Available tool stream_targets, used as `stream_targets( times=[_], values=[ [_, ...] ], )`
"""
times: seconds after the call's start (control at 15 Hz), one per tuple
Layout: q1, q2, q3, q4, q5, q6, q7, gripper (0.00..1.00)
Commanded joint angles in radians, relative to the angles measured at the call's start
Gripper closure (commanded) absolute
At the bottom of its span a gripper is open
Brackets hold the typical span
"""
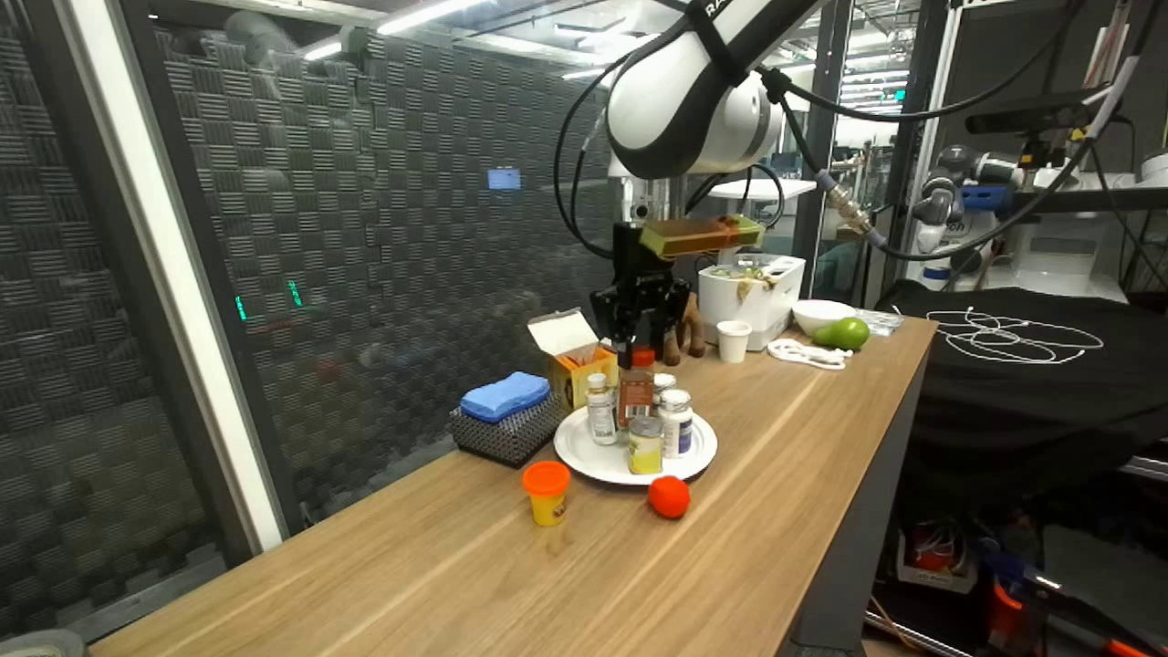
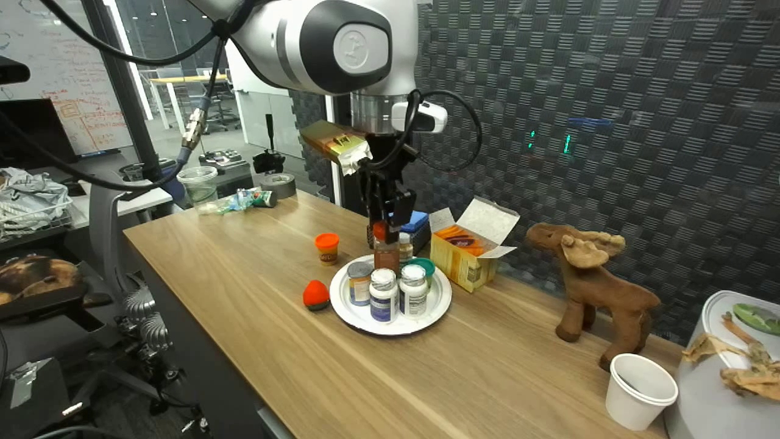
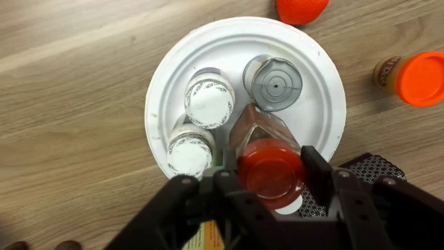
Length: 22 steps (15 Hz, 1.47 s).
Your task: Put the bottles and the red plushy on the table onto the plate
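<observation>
Red-capped bottle (image 1: 636,394) gripped by tool (image 3: 270,158), perhaps resting on plate (image 3: 314,121); red plushy (image 2: 316,293) just beside plate.

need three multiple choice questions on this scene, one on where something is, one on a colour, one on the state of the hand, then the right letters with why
1. Where is the red plushy?
a) in the white cup
b) on the plate
c) on the table, beside the plate

2. What colour is the lid of the tub standing off the plate?
a) green
b) orange
c) blue

3. How is the hand?
a) closed on the red cap of the brown bottle
b) closed on the red plushy
c) spread wide, gripping nothing

Answers:
1: c, since both exterior views show it on the wood outside the plate's rim.
2: b, since the lid looks orange in all three views.
3: a, since the wrist view shows the fingers against both sides of the cap.
</observation>
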Motion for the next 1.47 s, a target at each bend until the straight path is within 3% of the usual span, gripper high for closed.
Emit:
stream_targets(
  times=[0.0,0.87,0.93,1.0,1.13,1.27,1.4],
  values=[
    [-0.012,0.004,0.010,-0.001,0.016,0.034,-0.035,0.76],
    [-0.001,0.062,0.005,-0.003,-0.023,0.081,-0.073,0.76],
    [0.000,0.056,0.006,-0.005,-0.023,0.083,-0.077,0.63],
    [0.000,0.051,0.008,-0.006,-0.022,0.083,-0.083,0.26],
    [0.004,0.037,0.007,-0.009,-0.028,0.090,-0.087,0.19],
    [0.011,0.018,0.002,-0.016,-0.046,0.102,-0.087,0.03],
    [0.018,-0.008,-0.004,-0.025,-0.077,0.104,-0.080,0.00]
  ],
)
